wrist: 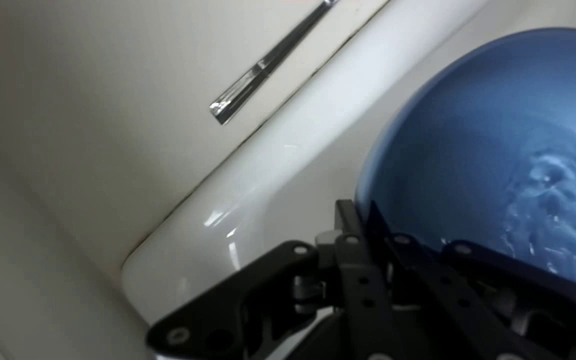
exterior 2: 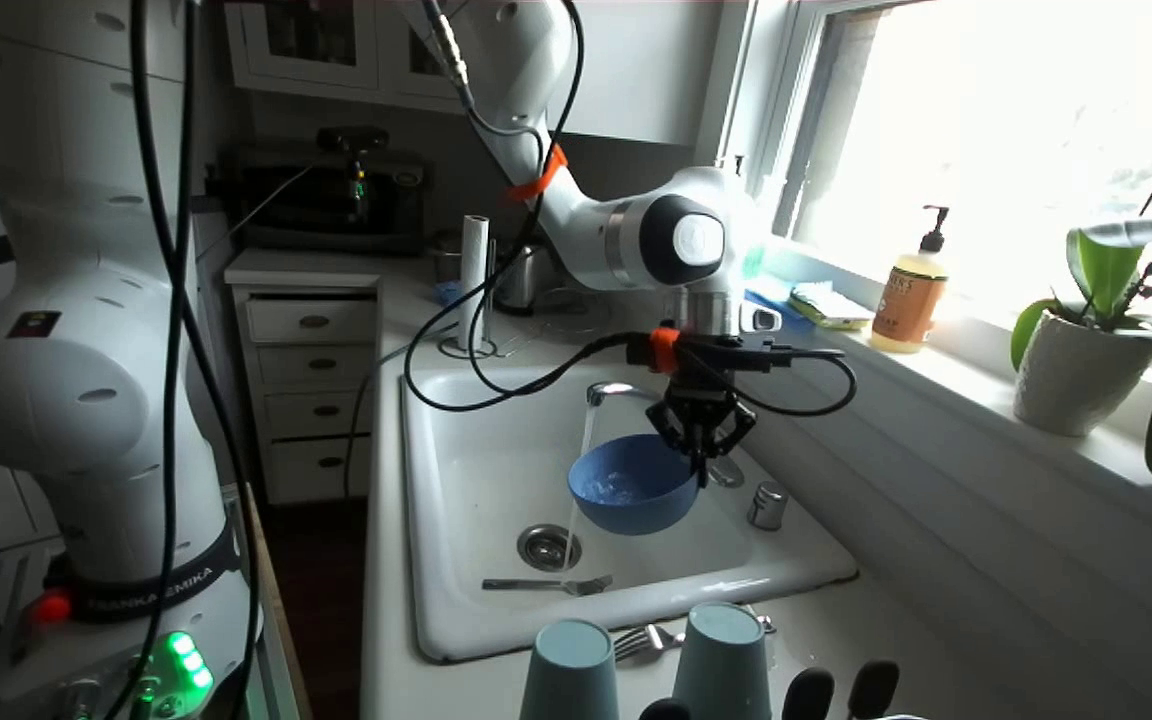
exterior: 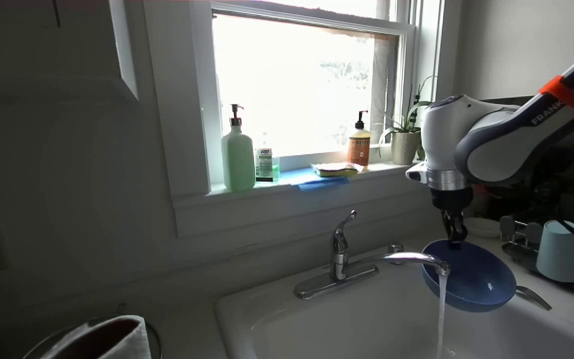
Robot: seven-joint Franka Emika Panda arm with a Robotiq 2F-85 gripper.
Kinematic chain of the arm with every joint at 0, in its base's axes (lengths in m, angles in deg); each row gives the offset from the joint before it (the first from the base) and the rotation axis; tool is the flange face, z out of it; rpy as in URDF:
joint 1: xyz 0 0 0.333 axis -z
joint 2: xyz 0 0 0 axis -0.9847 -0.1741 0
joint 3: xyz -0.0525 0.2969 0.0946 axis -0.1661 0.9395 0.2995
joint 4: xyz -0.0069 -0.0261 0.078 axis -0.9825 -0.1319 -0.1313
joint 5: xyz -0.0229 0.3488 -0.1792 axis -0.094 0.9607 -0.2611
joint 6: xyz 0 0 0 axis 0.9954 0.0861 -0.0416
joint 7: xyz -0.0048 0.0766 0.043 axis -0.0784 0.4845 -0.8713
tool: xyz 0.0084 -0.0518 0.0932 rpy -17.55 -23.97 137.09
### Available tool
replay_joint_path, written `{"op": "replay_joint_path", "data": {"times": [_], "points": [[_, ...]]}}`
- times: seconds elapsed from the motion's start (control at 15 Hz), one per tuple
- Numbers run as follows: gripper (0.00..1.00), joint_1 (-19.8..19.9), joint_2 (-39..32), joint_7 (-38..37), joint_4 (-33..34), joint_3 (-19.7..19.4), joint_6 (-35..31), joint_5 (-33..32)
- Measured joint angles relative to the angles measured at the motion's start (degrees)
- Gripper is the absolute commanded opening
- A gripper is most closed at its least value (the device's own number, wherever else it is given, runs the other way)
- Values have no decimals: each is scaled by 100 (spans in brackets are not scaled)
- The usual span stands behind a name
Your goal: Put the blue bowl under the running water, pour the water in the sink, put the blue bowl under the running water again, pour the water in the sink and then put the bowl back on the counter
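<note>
The blue bowl (exterior: 481, 279) hangs tilted over the sink (exterior 2: 418, 540), close to the faucet spout (exterior: 411, 257). My gripper (exterior: 455, 239) is shut on its rim. In the wrist view the fingertips (wrist: 360, 212) stand on either side of the rim, and rippling water shows inside the bowl (wrist: 448, 125). In an exterior view the bowl (exterior 2: 636, 490) hangs above the basin, with the gripper (exterior 2: 701, 465) at its window-side edge. The running water (exterior: 441, 314) passes in front of the bowl and falls into the basin. The counter (wrist: 133, 115) lies beside the sink rim.
A fork (exterior 2: 546, 585) lies in the basin near the drain (exterior 2: 548, 547). Another fork and light-blue cups (exterior 2: 574, 650) are at the counter end. The faucet lever (exterior: 339, 244) and sprayer cap (exterior 2: 768, 505) stand behind the bowl. A soap bottle (exterior: 359, 147) stands on the sill.
</note>
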Motion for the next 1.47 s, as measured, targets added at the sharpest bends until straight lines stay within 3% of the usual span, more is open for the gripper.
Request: {"op": "replay_joint_path", "data": {"times": [0.4,0.87,1.2,1.47], "points": [[1,-228,459,-857,-413,-4,-854,-2065],[1,-252,893,-2391,-545,-4,-1502,-4993],[1,-252,1225,-3974,-549,34,-1685,-7151],[1,-253,1395,-5659,-613,74,-1687,-8791]]}}
